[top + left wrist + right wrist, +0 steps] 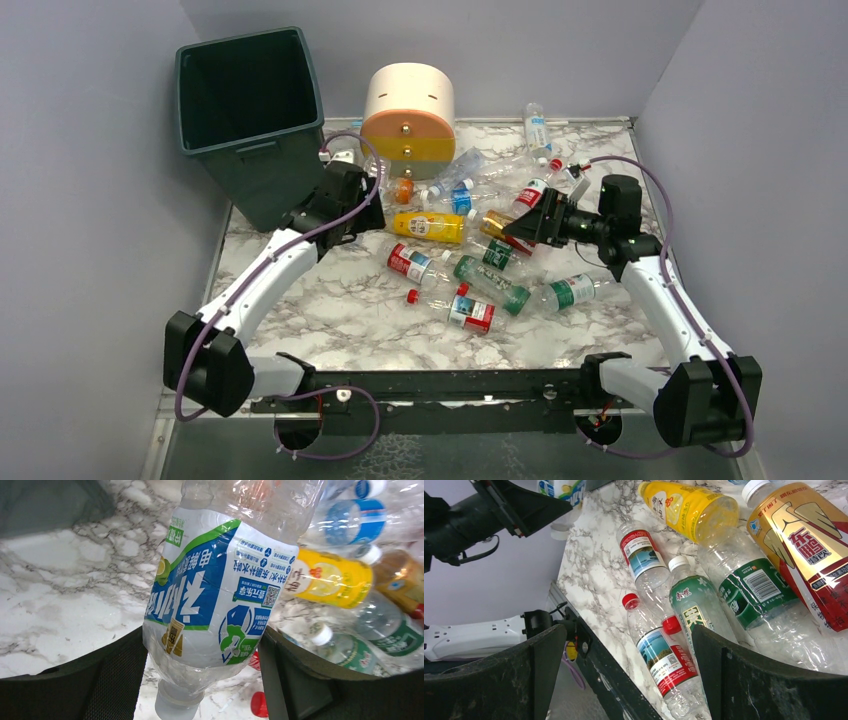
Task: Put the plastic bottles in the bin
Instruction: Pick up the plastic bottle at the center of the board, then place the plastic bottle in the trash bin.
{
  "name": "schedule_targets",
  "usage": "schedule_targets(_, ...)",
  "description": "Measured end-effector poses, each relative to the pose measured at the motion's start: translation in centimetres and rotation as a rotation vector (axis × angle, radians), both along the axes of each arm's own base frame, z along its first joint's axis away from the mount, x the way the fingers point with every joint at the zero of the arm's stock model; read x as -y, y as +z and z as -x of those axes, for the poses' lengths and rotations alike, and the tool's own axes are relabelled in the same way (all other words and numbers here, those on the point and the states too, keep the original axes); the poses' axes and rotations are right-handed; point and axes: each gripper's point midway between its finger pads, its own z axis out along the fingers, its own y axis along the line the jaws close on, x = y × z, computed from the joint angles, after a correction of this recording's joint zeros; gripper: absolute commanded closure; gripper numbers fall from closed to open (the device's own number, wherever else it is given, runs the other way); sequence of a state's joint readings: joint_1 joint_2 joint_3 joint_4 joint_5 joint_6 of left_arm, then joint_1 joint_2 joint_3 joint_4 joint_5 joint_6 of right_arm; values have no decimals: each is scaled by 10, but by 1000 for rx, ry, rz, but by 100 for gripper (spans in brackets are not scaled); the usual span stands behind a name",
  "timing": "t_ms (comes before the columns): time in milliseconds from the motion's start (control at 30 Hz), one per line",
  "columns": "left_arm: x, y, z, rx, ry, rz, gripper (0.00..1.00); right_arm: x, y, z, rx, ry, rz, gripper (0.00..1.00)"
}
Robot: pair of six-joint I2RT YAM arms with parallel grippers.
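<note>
Holding a clear bottle (pixel 220 590) with a blue-and-green label cap-down, your left hand (pixel 202 677) is roughly half closed on its thin wall; it could buckle and slip out before the bin (pixel 265 175), just beyond that hand. No bottle shows inside the bin. Your right hand (pixel 629 675) gapes empty over bottles (pixel 664 665) on the tabletop (pixel 594 570).

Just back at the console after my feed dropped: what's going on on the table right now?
The left gripper is clamped on a clear bottle with a blue and green label, held over the table beside the bin, not yet dropped in. The right gripper hangs open over the other bottles, which lie in a heap, and holds nothing.
</note>
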State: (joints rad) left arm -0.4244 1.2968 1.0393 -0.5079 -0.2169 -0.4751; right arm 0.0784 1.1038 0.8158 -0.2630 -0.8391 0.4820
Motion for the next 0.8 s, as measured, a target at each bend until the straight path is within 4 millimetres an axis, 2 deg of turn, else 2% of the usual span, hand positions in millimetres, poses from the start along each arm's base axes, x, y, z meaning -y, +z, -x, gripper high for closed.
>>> schedule_targets(433, 54, 89, -4, 122, -146, 158, 42, 0, 0, 1, -9, -5, -8, 1)
schedule_targets(533, 71, 122, -15, 181, -179, 194, 42, 0, 0, 1, -7, -5, -9, 1)
schedule_targets(800, 92, 178, -45, 283, -209, 214, 41, 0, 2, 2, 2, -5, -9, 1)
